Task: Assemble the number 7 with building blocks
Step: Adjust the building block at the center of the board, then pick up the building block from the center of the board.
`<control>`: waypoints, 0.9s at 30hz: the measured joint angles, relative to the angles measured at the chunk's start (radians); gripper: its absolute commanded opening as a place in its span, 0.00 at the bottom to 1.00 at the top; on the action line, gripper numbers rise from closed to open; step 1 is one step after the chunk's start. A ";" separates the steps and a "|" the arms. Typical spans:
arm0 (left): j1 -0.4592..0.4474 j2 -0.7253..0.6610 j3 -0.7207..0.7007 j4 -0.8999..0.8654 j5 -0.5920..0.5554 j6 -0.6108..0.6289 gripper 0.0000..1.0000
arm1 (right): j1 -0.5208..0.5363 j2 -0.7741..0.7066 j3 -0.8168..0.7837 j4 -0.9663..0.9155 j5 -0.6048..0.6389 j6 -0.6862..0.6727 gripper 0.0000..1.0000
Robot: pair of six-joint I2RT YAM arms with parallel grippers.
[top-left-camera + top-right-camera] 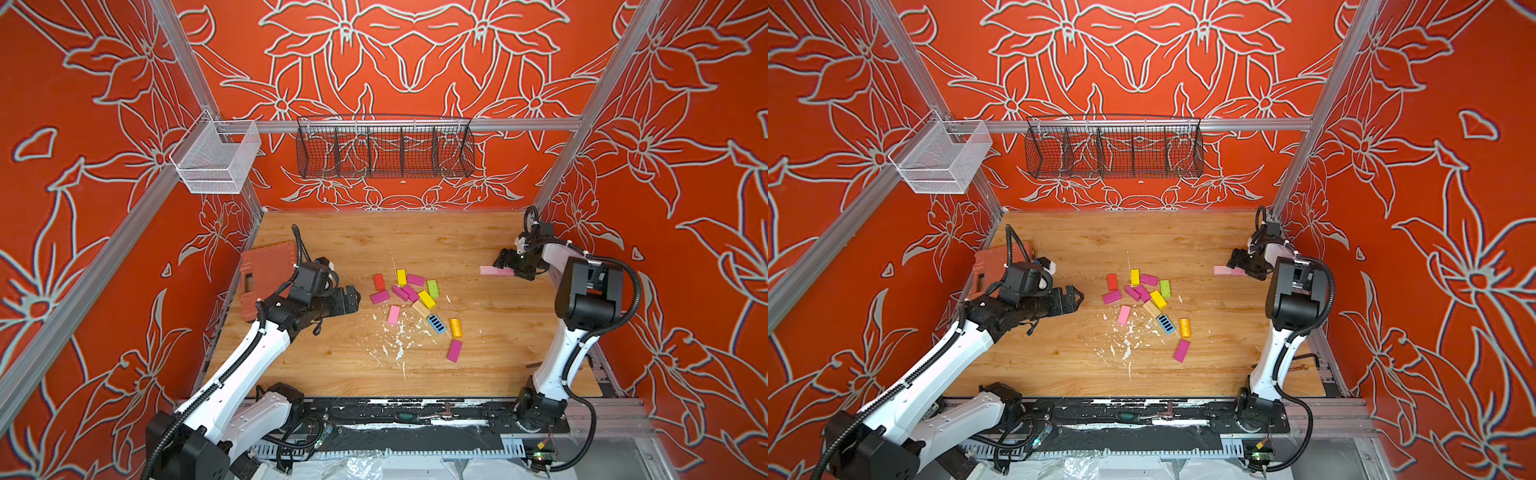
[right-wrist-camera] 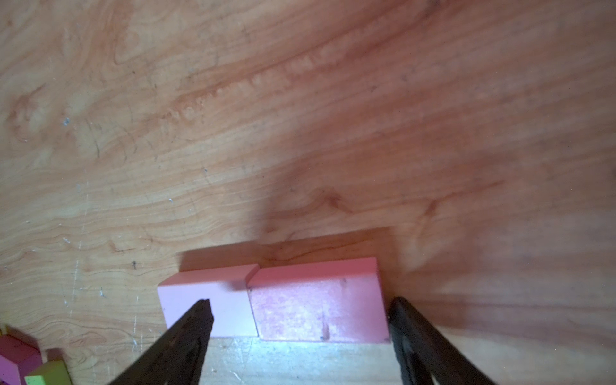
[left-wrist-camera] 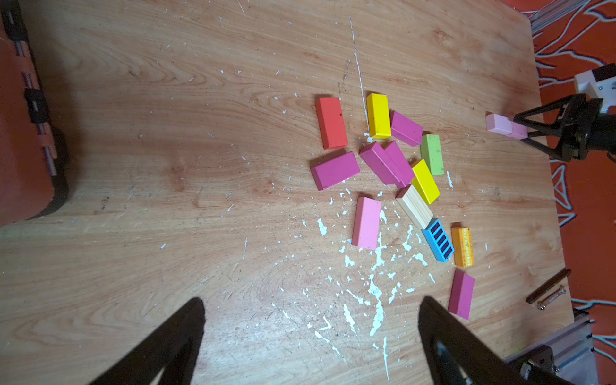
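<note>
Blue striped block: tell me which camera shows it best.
The left wrist view: the blue striped block is large there, its dark stripes distinct, lying beside the orange block. Both top views show it only small, stripes barely readable. The right wrist view does not show it.

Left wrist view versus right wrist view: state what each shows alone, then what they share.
Left wrist only: the open left gripper, the tool case, and most of the loose pile, such as the red block and striped blue block. Right wrist only: the close seam where the lighter pink block touches the darker pink block end to end. Both: that pink pair, the open right gripper at it, the green block and the wooden table.
</note>
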 measured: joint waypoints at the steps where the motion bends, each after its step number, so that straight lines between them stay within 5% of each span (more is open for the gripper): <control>1: 0.000 0.000 0.000 0.000 0.000 0.000 0.97 | 0.002 -0.002 0.000 -0.002 0.008 0.000 0.86; 11: 0.000 -0.039 -0.001 -0.001 -0.001 0.000 0.97 | 0.093 -0.256 -0.126 -0.020 0.126 0.003 0.86; 27: 0.000 -0.064 -0.005 0.010 0.048 -0.003 0.97 | 0.631 -0.555 -0.452 -0.191 0.323 0.159 0.79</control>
